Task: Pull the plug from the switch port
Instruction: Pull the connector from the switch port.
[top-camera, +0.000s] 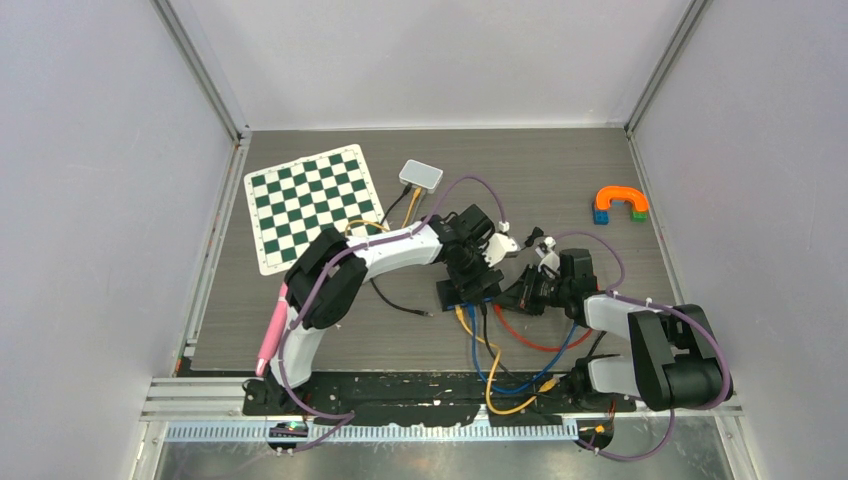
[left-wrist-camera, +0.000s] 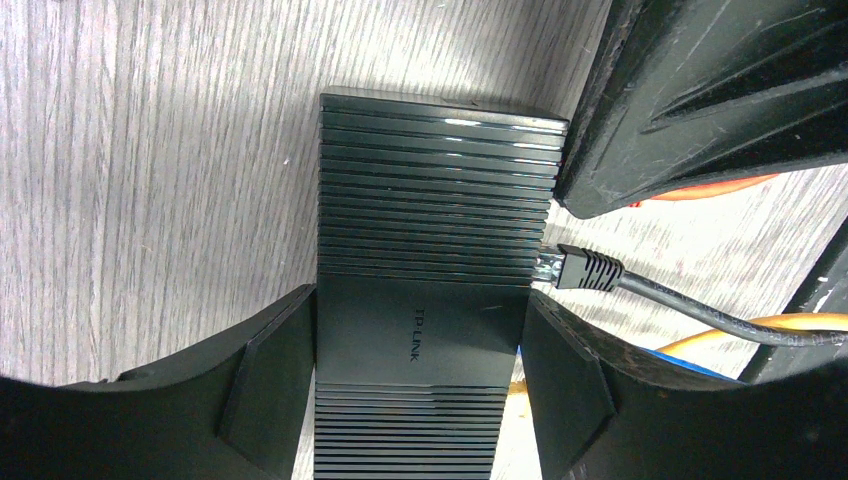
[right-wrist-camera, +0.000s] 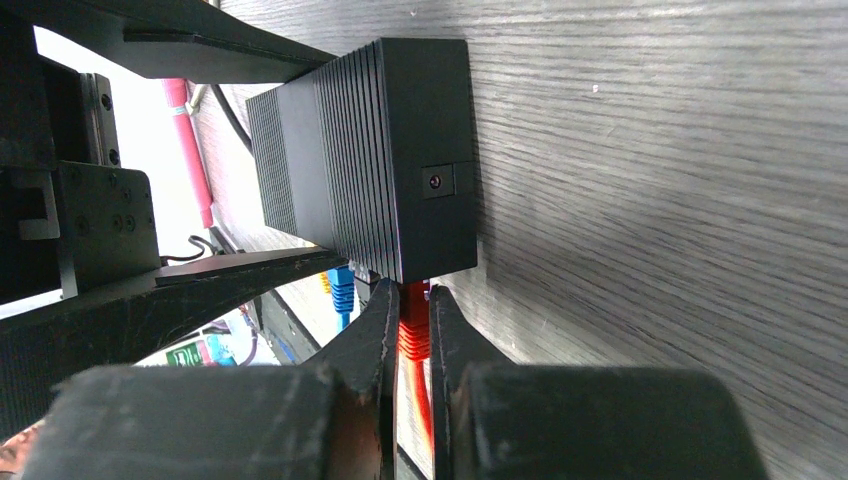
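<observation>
Switch (left-wrist-camera: 420, 330), lower end off-frame

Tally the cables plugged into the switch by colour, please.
red cable: 1
blue cable: 1
yellow cable: 1
black cable: 1
Total: 4, all at the switch

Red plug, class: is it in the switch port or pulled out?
In: the red plug meets the switch with no visible gap, right tool shut on it.

Your left pincer (left-wrist-camera: 418, 352) clamps the switch (left-wrist-camera: 435, 190) by its sides; your right pincer (right-wrist-camera: 412, 308) pinches the red plug (right-wrist-camera: 413, 338).
</observation>
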